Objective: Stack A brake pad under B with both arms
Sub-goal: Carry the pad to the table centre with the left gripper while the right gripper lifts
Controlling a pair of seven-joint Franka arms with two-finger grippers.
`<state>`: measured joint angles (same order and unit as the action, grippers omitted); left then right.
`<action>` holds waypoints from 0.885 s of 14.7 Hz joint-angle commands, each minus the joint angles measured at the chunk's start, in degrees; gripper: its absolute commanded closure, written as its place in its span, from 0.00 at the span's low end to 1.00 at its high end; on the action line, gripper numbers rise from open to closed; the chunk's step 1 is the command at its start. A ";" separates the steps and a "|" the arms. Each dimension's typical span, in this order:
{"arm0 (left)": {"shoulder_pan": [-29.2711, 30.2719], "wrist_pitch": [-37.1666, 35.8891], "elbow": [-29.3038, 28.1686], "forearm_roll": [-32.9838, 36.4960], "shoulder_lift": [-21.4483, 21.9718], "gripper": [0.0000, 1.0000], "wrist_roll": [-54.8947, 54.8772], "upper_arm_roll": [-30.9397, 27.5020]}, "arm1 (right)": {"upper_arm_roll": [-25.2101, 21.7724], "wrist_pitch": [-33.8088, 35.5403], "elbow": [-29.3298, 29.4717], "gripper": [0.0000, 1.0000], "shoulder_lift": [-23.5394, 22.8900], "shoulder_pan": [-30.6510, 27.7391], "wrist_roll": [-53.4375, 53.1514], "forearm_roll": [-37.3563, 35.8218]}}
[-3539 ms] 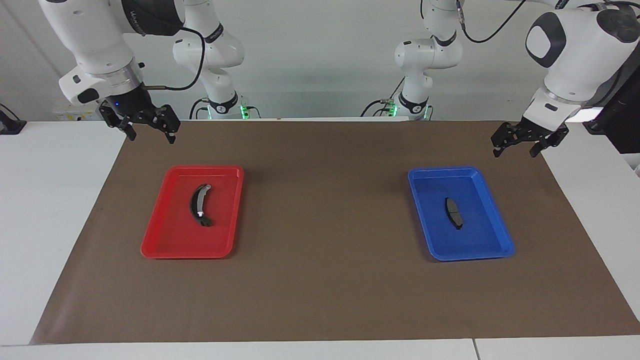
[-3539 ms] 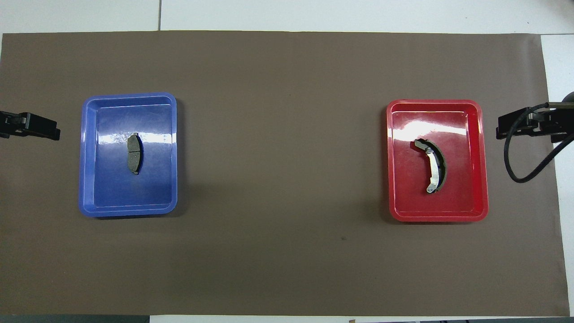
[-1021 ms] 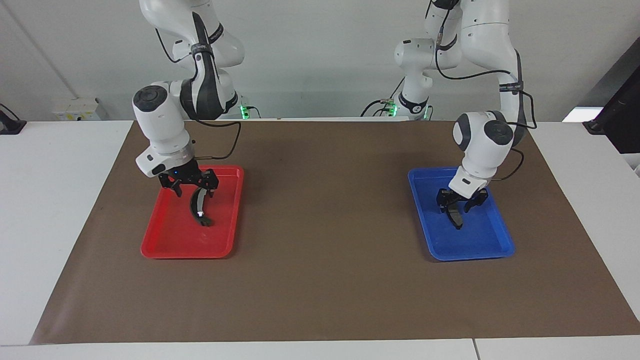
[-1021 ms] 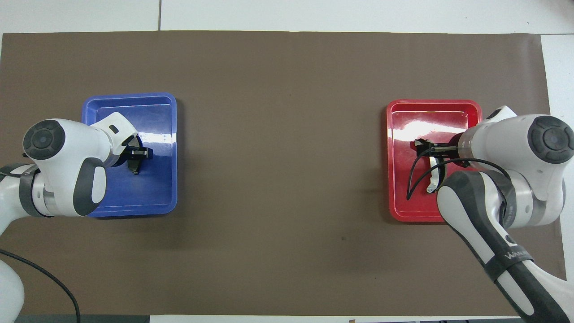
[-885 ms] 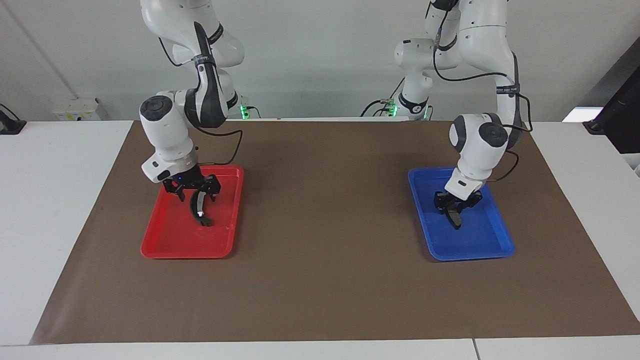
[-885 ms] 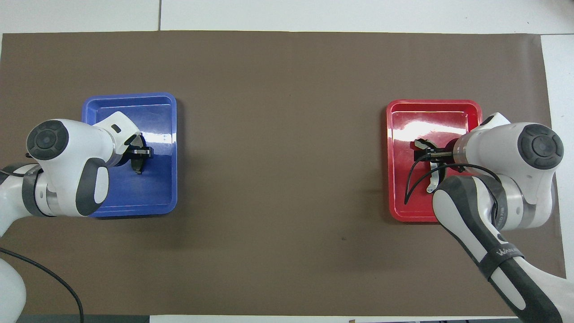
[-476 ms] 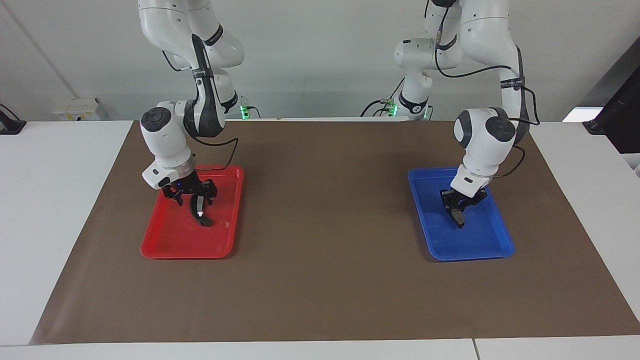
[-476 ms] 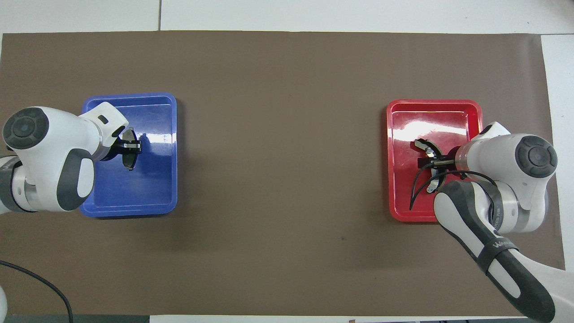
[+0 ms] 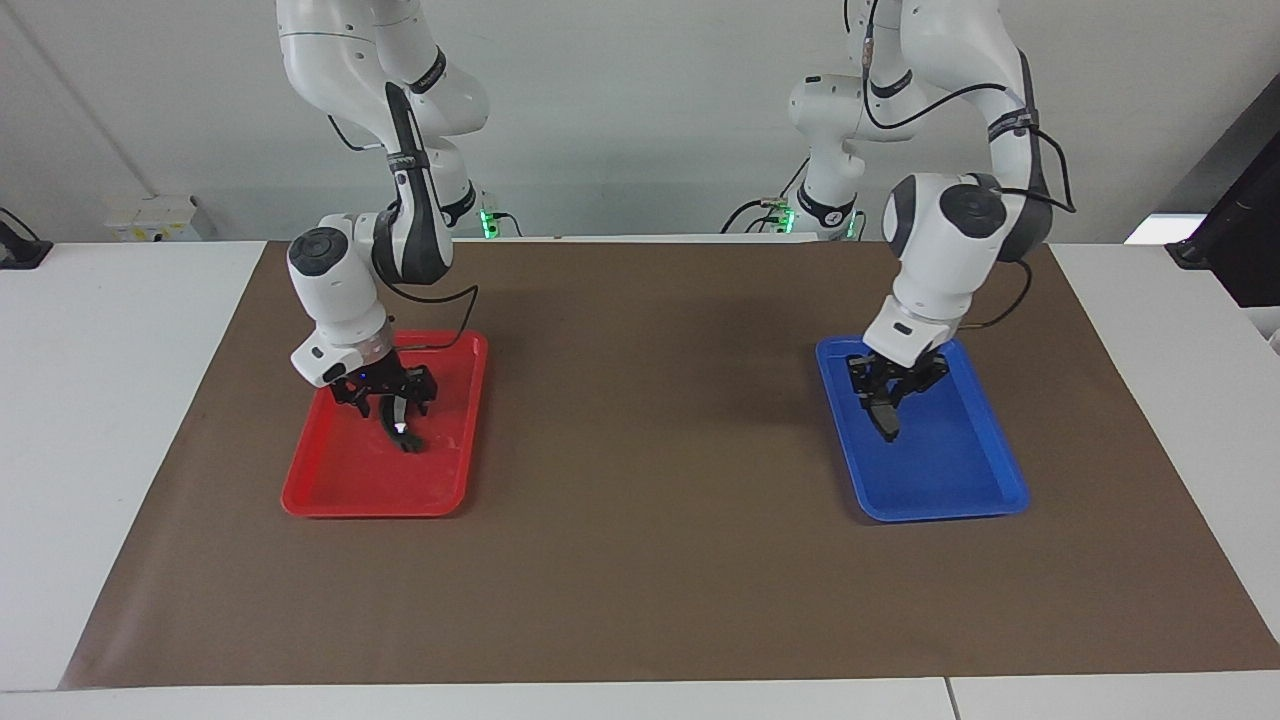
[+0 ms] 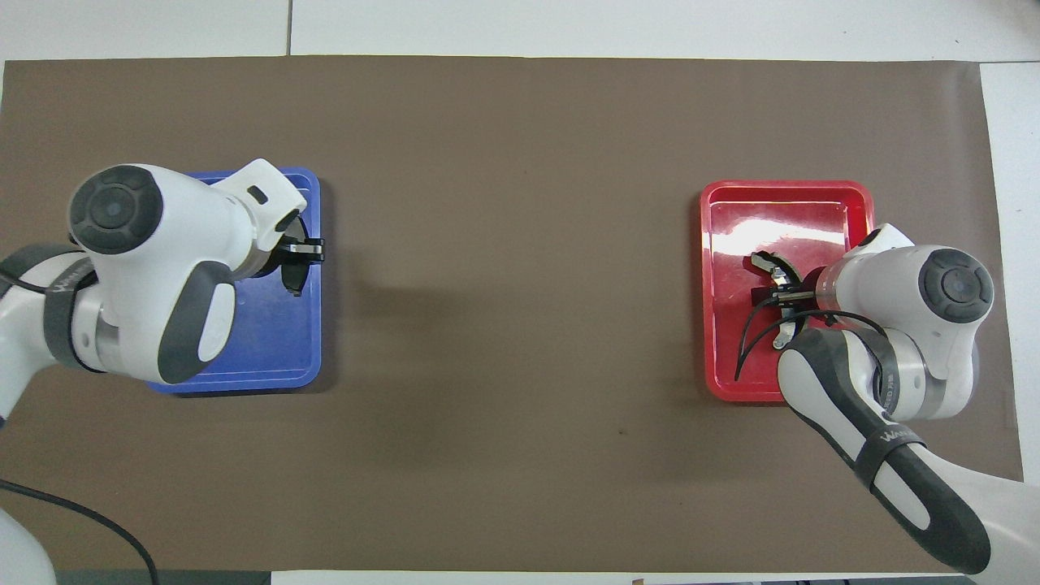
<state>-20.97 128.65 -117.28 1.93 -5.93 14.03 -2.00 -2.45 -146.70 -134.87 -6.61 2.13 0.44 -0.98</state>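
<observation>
Two trays lie on the brown mat [image 9: 640, 560], one blue tray [image 9: 960, 480] toward the left arm's end of the table and one red tray [image 9: 340, 480] toward the right arm's end, and there is one brake part with each. The left gripper [image 9: 886, 408] hangs over the blue tray, clamped on the A brake pad [image 9: 886, 421], which is off the tray floor with its lower end pointing down. The right gripper [image 9: 392, 397] is low in the red tray at the upper part of B [image 9: 400, 430], the curved black shoe with a white spot; its fingers have not yet closed on it. The facing view shows the pad's height above the tray, whereas the overhead view has the left arm covering most of the blue tray [image 10: 301, 341] and shows B's silvery inner web [image 10: 770, 268] beside the right gripper [image 10: 773, 294]. Partly legible lettering beginning "WAN" runs along the right arm's dark band in the overhead view.
</observation>
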 commanded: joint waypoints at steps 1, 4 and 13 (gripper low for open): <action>-7.40 2.74 0.83 -0.17 -2.15 0.99 7.82 -0.90 | 0.42 -0.43 -0.04 0.20 0.28 -0.20 1.32 1.07; -12.86 5.30 2.67 -0.17 -5.23 0.99 13.46 -0.81 | 0.42 0.00 0.22 0.50 0.28 -0.28 1.23 1.07; -19.90 13.63 7.08 0.01 -16.22 0.52 20.16 -0.64 | 1.21 13.87 9.70 1.00 0.90 -0.11 -1.58 2.65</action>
<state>-40.14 140.11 -110.18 1.93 -21.80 33.67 -1.84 -2.16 -137.53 -128.45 -6.46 2.20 -0.72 0.91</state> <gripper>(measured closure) 0.599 0.573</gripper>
